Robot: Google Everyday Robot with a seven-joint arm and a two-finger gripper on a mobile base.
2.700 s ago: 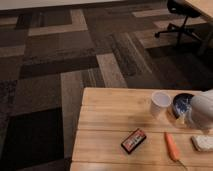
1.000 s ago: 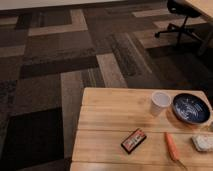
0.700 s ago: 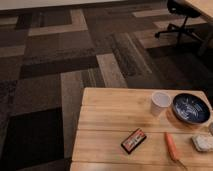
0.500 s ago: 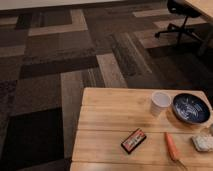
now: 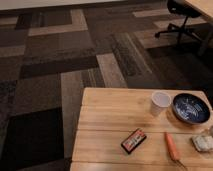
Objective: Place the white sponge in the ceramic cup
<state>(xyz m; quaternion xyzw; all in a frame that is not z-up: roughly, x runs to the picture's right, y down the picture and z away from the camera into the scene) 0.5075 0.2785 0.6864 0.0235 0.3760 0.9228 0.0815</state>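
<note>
Glimpsed at right edge: tool (image 5: 210, 131), released or clenched, cannot tell. Just below it: small pale rectangular sponge (image 5: 202, 143). Well leftward: plain white ceramic cup (image 5: 160, 103). Recommended: square descent, pinch across narrow sides.

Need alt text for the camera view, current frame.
A white sponge lies near the right edge of a wooden table, the gripper barely in view just above it; the ceramic cup stands farther back beside a dark blue bowl. A carrot and a black-and-red packet lie nearer the front.
</note>
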